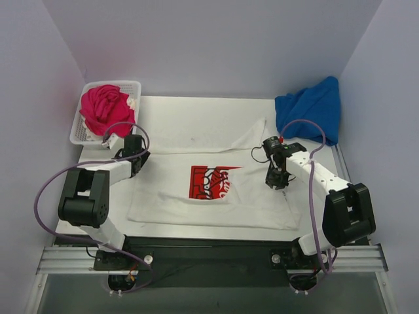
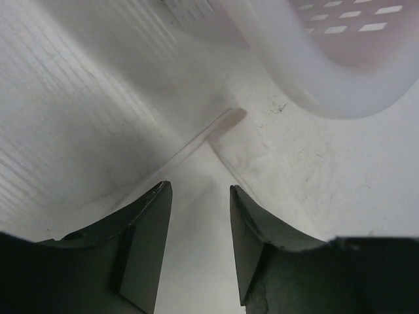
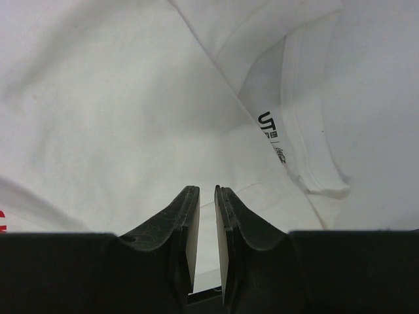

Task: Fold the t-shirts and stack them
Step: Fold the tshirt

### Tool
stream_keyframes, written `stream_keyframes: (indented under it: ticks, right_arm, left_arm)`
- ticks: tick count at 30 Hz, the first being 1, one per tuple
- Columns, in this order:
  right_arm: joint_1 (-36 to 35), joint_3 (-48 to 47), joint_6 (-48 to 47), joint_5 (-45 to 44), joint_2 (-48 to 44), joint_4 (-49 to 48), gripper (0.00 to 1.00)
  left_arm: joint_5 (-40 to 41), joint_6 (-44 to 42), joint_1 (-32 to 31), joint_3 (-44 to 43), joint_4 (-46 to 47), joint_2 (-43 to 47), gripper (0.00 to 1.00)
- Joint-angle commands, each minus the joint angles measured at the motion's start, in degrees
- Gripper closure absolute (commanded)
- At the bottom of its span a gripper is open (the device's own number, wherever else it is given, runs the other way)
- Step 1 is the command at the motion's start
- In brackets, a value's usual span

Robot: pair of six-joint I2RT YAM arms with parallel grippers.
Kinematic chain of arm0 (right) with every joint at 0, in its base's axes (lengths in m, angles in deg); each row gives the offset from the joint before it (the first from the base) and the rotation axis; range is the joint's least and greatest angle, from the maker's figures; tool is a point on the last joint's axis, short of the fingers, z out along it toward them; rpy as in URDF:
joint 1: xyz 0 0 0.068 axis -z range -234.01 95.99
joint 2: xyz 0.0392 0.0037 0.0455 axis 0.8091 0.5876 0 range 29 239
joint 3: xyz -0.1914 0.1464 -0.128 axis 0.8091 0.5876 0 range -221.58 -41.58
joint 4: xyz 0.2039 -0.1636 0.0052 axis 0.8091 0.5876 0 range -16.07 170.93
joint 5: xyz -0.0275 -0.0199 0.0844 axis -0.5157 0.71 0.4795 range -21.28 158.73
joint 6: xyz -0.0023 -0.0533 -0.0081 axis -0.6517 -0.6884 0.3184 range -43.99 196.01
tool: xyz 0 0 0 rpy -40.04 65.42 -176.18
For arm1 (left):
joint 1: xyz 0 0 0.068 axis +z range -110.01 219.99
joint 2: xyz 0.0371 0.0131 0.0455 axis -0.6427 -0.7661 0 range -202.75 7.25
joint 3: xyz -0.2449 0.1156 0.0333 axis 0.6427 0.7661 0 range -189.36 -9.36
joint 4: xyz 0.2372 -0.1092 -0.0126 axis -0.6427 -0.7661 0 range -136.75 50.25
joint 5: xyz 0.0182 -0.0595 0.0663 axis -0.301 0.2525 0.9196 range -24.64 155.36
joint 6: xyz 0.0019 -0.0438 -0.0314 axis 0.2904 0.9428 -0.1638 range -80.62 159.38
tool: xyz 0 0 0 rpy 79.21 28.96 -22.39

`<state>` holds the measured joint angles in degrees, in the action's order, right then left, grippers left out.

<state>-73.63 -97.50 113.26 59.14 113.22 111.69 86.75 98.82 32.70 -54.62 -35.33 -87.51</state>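
A large white t-shirt (image 1: 170, 196) with a red chest print (image 1: 209, 183) lies spread across the middle of the table. My left gripper (image 1: 133, 145) hovers at a corner of its bottom hem; in the left wrist view that gripper (image 2: 200, 186) is open, with white cloth (image 2: 98, 131) under it and nothing between the fingers. My right gripper (image 1: 276, 182) points down over the shirt's right side. Seen from the right wrist, it (image 3: 207, 188) stands only narrowly open just above the white cloth (image 3: 118, 98), near the neck label (image 3: 267, 123), holding nothing. A blue t-shirt (image 1: 311, 108) lies bunched at the back right.
A white lattice basket (image 1: 127, 85) at the back left holds a magenta-pink t-shirt (image 1: 105, 108); its rim (image 2: 314, 85) sits close ahead of the left gripper. Side walls close in the table, and a metal rail runs along the near edge.
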Motion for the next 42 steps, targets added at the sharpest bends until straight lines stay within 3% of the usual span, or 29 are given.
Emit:
stream_keyframes:
  ticks: [1,9,15,23,27,29,36,42]
  right_arm:
    - [-0.6,-1.1,-0.2,-0.3,1.1,1.7,0.82]
    - [-0.8,-1.7,0.0,-0.2,3.0,1.6,0.82]
    - [-0.9,-2.1,0.2,-0.2,4.2,1.6,0.82]
    - [-1.1,-2.7,0.4,-0.1,5.6,1.6,0.83]
    - [-1.2,-3.2,0.5,-0.9,5.5,1.5,0.84]
    - [-1.3,-3.8,0.5,-1.8,5.1,1.6,0.83]
    - [2.1,-15.4,-1.4,-5.5,6.7,0.6,0.74]
    - [8.4,-31.4,-4.4,-1.3,18.7,-2.6,0.72]
  left_arm:
    - [-0.9,1.1,0.4,-3.7,3.5,-1.2,0.49]
    - [0.3,0.3,0.4,-7.3,5.2,-6.0,0.50]
    - [1.3,-0.1,0.5,-10.4,3.6,-8.9,0.57]
    - [2.7,-1.2,0.4,-11.4,2.1,-8.6,0.81]
    - [3.2,-1.5,0.4,-11.2,1.4,-7.3,1.00]
    - [3.4,-2.0,0.4,-11.2,0.9,-6.3,1.00]
    - [2.8,-3.3,0.3,-10.1,-0.2,-2.5,1.00]
    - [1.6,-4.4,0.0,-8.4,-0.1,0.3,1.00]
